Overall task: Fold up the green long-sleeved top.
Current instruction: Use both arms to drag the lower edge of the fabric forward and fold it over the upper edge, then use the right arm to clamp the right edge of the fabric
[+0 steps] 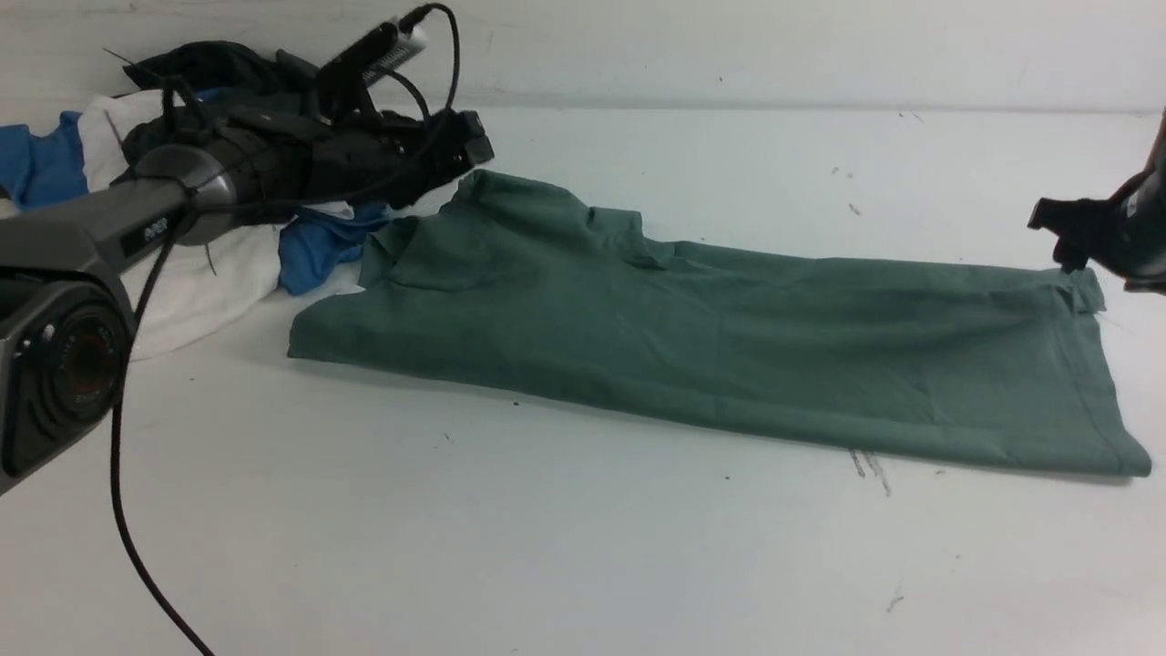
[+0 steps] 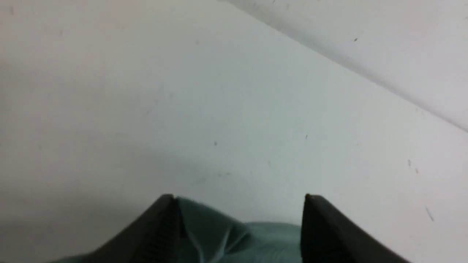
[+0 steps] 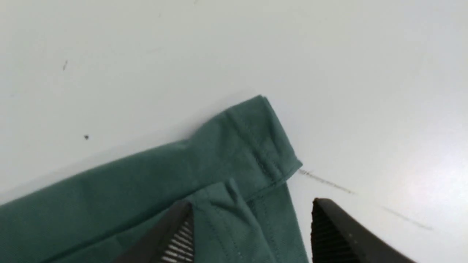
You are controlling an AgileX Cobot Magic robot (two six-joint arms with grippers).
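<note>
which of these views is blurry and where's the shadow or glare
Left wrist view: soft and out of focus, the green top smeared, a dim shadow on the table. Right wrist view: sharp, hem stitching clear, mild glare on the table. Front view: evenly lit, near arm blurred.

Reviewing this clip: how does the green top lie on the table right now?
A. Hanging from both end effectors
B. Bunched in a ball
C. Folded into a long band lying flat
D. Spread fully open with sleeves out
C: the green top lies flat on the white table as a long band, and both wrist views show open jaws with cloth lying loose between them.
</note>
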